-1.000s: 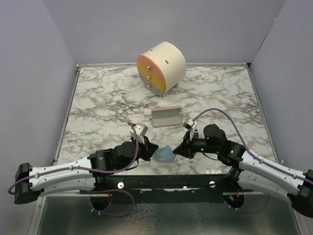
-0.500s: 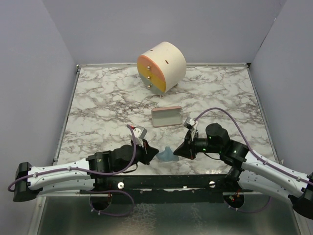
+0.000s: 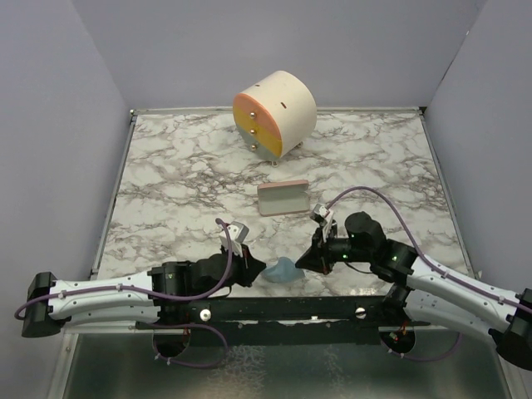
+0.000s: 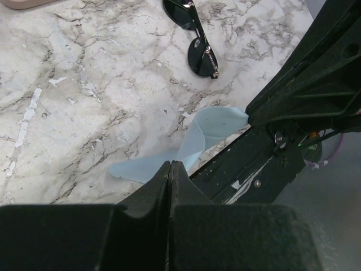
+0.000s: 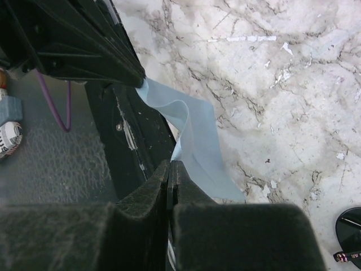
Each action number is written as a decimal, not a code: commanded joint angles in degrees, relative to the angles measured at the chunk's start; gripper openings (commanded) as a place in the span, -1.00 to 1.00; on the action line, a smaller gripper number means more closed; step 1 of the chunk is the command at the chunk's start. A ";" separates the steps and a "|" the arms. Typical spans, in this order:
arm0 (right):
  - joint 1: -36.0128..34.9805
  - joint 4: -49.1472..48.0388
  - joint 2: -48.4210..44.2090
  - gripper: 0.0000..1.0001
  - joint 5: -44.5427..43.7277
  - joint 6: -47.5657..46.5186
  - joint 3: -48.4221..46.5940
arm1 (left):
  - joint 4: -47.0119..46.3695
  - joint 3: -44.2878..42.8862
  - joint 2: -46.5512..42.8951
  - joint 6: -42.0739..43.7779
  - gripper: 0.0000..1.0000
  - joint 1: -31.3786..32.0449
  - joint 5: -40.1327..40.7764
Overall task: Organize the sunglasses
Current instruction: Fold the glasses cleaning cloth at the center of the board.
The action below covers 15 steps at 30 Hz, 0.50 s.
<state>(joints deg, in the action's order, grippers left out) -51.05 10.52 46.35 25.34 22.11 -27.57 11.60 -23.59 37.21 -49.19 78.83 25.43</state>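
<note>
The sunglasses, with round black lenses and a thin frame, lie on the marble beyond the cloth in the left wrist view. One lens shows at the corner of the right wrist view. In the top view my right arm hides them. A light blue cloth hangs slack between both grippers at the table's near edge. My left gripper is shut on one end of the cloth. My right gripper is shut on the other end. The pink glasses case lies open beyond them.
A round cream cabinet with orange and yellow drawer fronts stands at the back of the marble table. The black base rail runs right under the cloth. Grey walls close in three sides.
My left gripper has drawn back toward the near edge with the cloth. The right gripper has barely moved. The cloth now sags lower between them.
</note>
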 commanded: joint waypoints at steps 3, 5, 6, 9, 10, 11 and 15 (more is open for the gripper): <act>-0.36 -3.82 2.60 -0.98 -0.94 0.95 1.56 | 3.40 0.26 -2.25 -0.62 -1.00 0.27 4.70; -0.37 -4.56 3.77 -0.98 -1.86 1.05 1.52 | 3.63 -0.09 -1.45 -0.48 -1.00 0.27 5.34; -0.37 -5.03 4.41 -0.99 -2.25 1.08 1.51 | 3.57 -0.16 -0.88 -0.47 -1.00 0.25 5.73; -0.37 -5.82 5.06 -0.98 -4.20 1.10 1.39 | 2.61 -0.37 1.29 0.27 -1.00 0.27 6.69; -0.37 -5.84 5.19 -0.98 -4.88 1.08 1.28 | 2.23 -0.42 2.04 0.44 -1.00 0.27 7.02; -0.35 -5.91 5.37 -0.98 -5.36 1.02 1.17 | 1.76 -0.48 2.66 0.94 -1.00 0.27 7.20; -0.37 -6.01 6.08 -0.98 -7.51 0.71 0.92 | -0.63 -0.19 3.96 2.72 -1.00 0.25 8.43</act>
<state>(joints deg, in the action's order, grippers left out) -51.05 7.01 51.83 21.80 22.79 -26.48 13.98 -23.55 40.53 -48.86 78.87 30.63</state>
